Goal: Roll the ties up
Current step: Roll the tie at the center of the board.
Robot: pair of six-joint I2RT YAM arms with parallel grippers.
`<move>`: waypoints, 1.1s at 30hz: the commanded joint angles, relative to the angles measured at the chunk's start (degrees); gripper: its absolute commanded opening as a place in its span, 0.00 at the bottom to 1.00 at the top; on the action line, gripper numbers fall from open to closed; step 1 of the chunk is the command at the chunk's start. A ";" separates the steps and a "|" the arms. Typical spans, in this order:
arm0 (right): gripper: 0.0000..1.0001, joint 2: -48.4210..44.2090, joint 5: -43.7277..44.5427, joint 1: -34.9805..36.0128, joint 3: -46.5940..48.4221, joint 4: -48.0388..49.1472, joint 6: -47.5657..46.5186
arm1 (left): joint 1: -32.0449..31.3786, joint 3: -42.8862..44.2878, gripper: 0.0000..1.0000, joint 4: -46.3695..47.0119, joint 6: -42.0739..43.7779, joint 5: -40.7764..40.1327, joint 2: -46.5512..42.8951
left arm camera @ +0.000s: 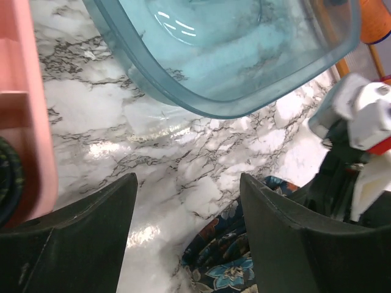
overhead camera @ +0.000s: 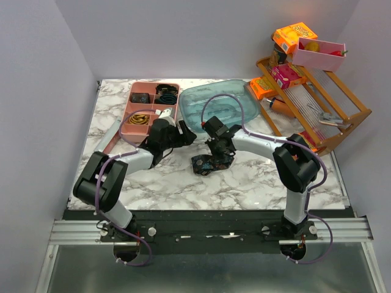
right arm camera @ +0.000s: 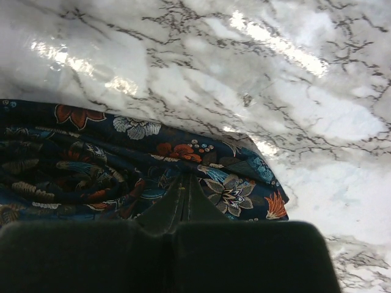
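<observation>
A dark navy tie (overhead camera: 206, 163) with an orange and pale-blue floral print lies bunched on the marble table (overhead camera: 244, 183), in the middle. My right gripper (overhead camera: 218, 152) comes down on it from behind. In the right wrist view its fingers are pressed together on a fold of the tie (right arm camera: 122, 152), and the right gripper (right arm camera: 183, 178) is shut. My left gripper (overhead camera: 186, 137) is just left of the tie. In the left wrist view the left gripper (left arm camera: 188, 180) stands open over bare marble. The tie (left arm camera: 226, 259) lies by the inner side of the right-hand finger.
A pink compartment tray (overhead camera: 131, 101) at the back left holds dark coiled rolls (overhead camera: 166, 96). A translucent teal basin (overhead camera: 195, 97) stands behind the grippers. It fills the top of the left wrist view (left arm camera: 232, 91). A tilted wooden rack (overhead camera: 342, 104) with boxes and a pink bin stands at the back right.
</observation>
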 commanded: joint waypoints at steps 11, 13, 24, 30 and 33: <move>0.01 -10.67 -7.84 0.56 -0.17 -2.52 1.67 | -0.10 -4.09 0.85 -12.19 1.44 2.11 -15.58; 0.01 -11.64 -9.15 0.47 -0.17 -1.47 1.24 | -0.01 -5.15 0.86 -12.63 1.26 2.81 -16.37; 0.01 -8.14 -15.75 1.79 -0.87 3.02 1.76 | 0.43 -13.24 0.88 -3.49 -4.89 11.61 -14.18; 0.01 -5.85 -15.93 2.23 -1.75 4.07 2.02 | 0.43 -15.79 0.88 -1.73 -6.30 11.69 -14.00; 0.01 -4.71 -15.49 2.23 -2.10 4.34 2.11 | 0.43 -17.10 0.87 -0.95 -6.30 12.22 -13.21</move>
